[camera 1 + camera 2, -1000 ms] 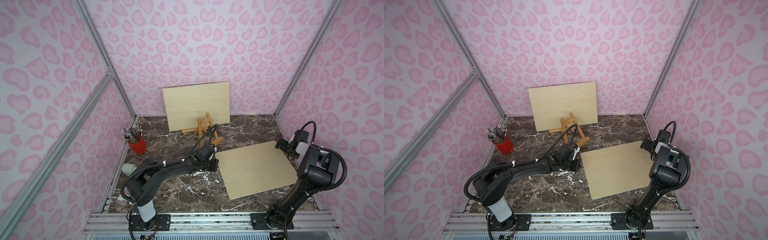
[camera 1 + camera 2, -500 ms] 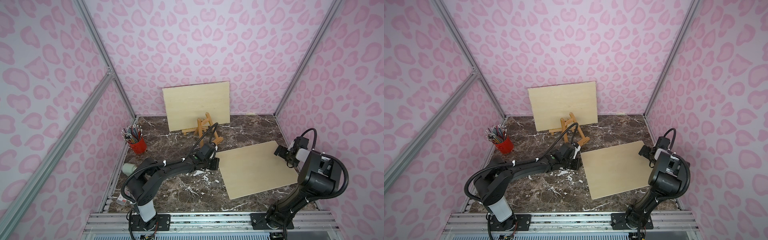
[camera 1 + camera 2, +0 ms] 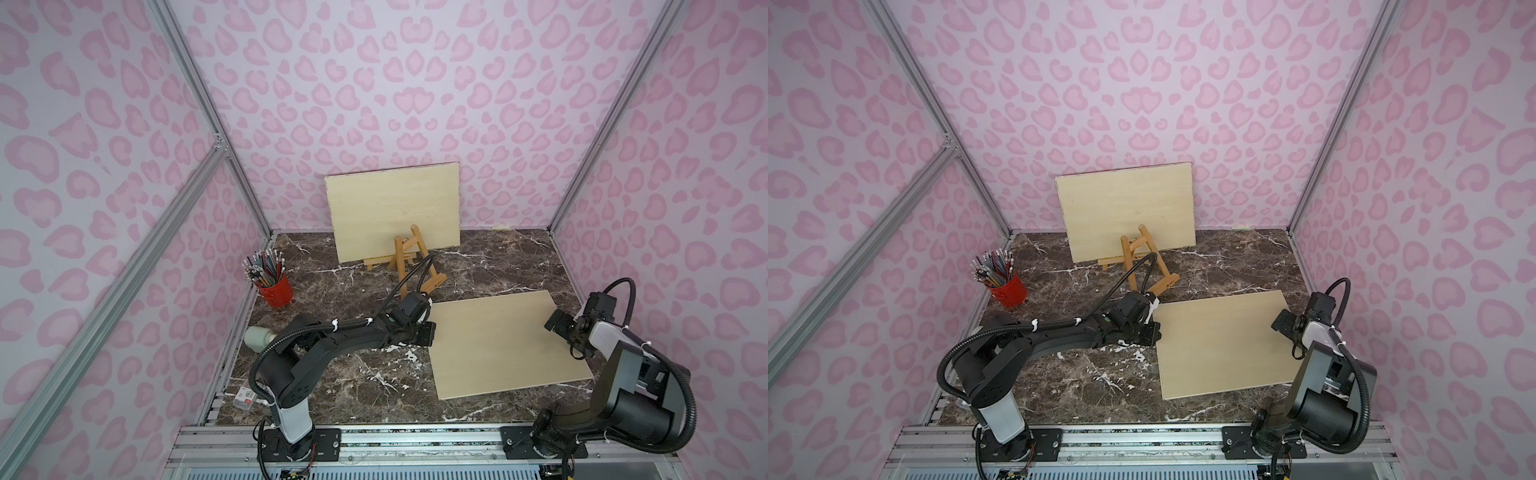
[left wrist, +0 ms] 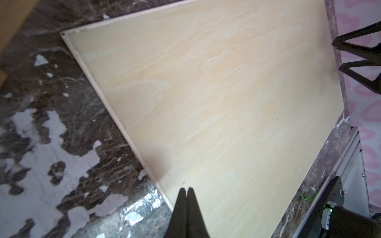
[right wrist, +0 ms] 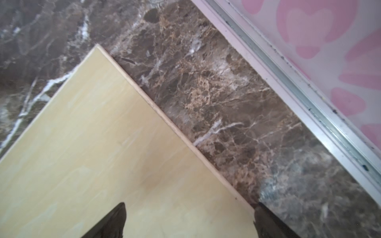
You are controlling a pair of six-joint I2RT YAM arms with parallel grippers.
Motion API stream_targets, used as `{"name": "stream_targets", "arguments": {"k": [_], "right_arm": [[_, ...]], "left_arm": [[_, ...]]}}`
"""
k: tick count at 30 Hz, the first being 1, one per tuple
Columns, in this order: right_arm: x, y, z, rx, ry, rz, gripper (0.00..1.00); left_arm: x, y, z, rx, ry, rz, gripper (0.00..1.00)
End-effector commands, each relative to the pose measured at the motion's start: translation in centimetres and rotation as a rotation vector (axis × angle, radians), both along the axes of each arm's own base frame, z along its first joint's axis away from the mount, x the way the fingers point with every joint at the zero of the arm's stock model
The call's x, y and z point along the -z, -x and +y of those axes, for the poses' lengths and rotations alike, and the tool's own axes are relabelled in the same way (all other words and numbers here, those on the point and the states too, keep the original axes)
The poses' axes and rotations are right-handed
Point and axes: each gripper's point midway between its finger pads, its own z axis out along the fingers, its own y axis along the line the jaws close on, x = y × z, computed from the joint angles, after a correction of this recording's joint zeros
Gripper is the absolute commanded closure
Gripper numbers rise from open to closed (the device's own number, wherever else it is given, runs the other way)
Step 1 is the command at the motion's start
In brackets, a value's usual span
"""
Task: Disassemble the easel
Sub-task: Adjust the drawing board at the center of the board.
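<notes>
Easel of plain wood; small white box, red print illegible.

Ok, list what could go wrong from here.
The shut left gripper sits over the flat board near its edge; pushing could slide it away. The open right gripper straddles the opposite edge and may scrape the table closing. The left arm's cable loops beside the easel and could snag it.

Closed left gripper over wooden board
</notes>
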Motion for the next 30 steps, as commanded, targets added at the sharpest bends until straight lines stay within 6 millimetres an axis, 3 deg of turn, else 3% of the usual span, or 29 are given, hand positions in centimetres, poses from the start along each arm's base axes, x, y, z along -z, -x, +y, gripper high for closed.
{"name": "stream_targets", "arguments": {"k": [1,4,10,19,28,29,30], "right_arm": [[-1.7,-0.3,0.8,-0.006,-0.006,-0.005,0.02],[-4.6,-1.6,1.5,-0.056,0.035,-0.047,0.02],[-7.6,-2.7,4.3,-0.173,0.043,-0.124,0.02],[-9.6,-3.5,6.6,-0.272,0.038,-0.183,0.02],[-10.1,-4.4,8.3,-0.32,0.017,-0.214,0.01],[-10.1,-4.4,8.7,-0.328,0.012,-0.217,0.01],[-10.1,-4.5,8.8,-0.331,0.008,-0.219,0.01]], "left_arm": [[-0.7,-0.2,-0.2,0.005,0.026,-0.032,0.98],[-0.7,0.1,0.1,0.004,0.025,-0.031,0.98],[-0.2,-1.0,-1.1,0.004,0.013,-0.021,0.98],[0.9,0.2,-0.1,0.011,-0.046,0.03,0.98],[1.6,0.4,0.1,0.011,-0.088,0.067,0.98],[2.0,-2.1,2.7,-0.166,-0.198,-0.013,0.41],[2.0,-2.1,2.9,-0.171,-0.211,-0.013,0.39]]}}
